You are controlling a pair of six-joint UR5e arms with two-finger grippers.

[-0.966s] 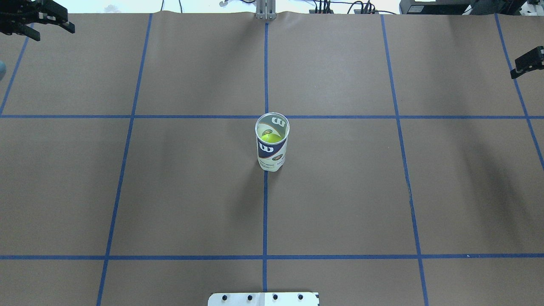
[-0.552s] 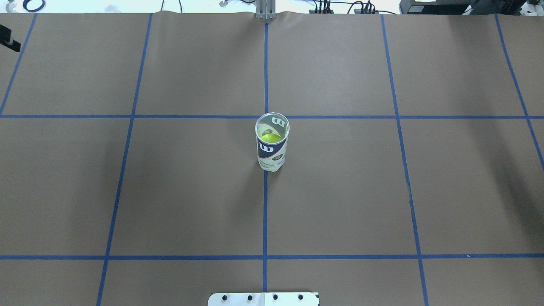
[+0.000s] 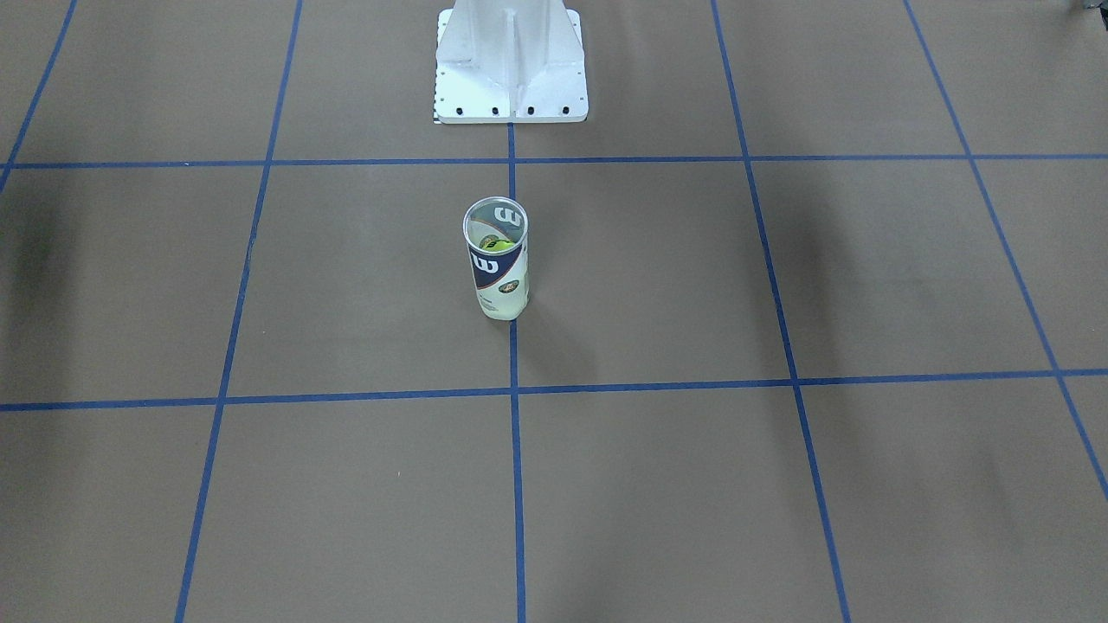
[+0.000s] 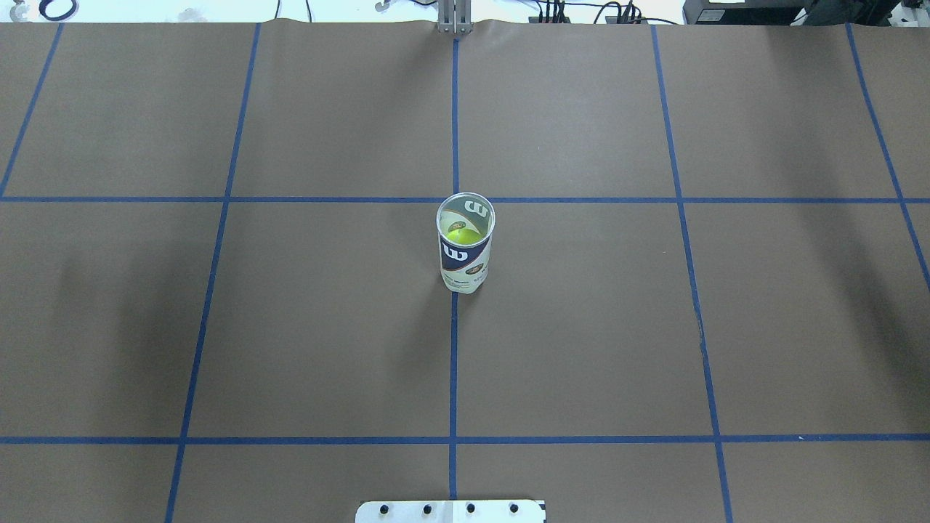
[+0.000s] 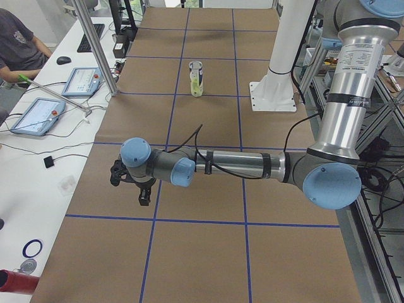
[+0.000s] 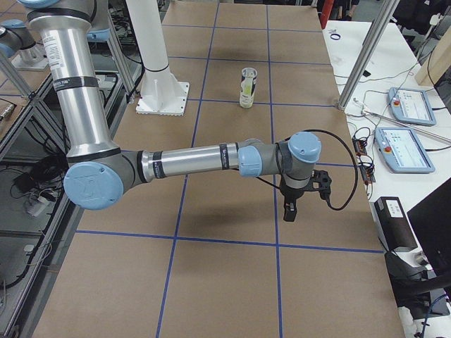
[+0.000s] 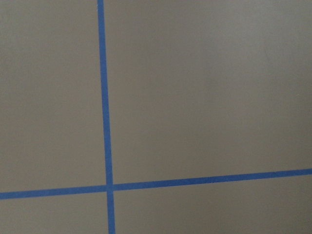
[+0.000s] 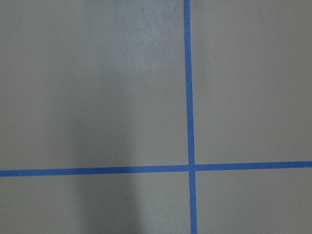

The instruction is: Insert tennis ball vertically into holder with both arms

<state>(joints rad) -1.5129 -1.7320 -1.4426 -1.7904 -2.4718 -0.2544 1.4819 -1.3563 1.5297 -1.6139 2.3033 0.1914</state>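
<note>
The holder [image 4: 465, 256], a clear can with a navy-and-white label, stands upright at the table's centre, mouth open. A yellow-green tennis ball [image 4: 463, 234] lies inside it. The holder also shows in the front view [image 3: 499, 275], where the ball [image 3: 496, 245] shows through its mouth. The left gripper [image 5: 144, 197] shows only in the exterior left view, far from the holder at the table's left end; it is open. The right gripper [image 6: 288, 210] shows only in the exterior right view, at the right end; it is open. Both wrist views show only brown paper and blue tape.
The white pedestal base [image 3: 511, 78] stands behind the holder, on the robot's side. Metal posts [image 5: 95, 47] [image 6: 361, 60] rise at the table's far edge. Tablets [image 5: 38, 117] [image 6: 403, 149] and cables lie on the white side benches. A seated person [image 5: 19, 44] is at the back left.
Both grippers have left the overhead view: the left one went out past the left edge, the right one past the right edge. The holder and ball have not moved.
</note>
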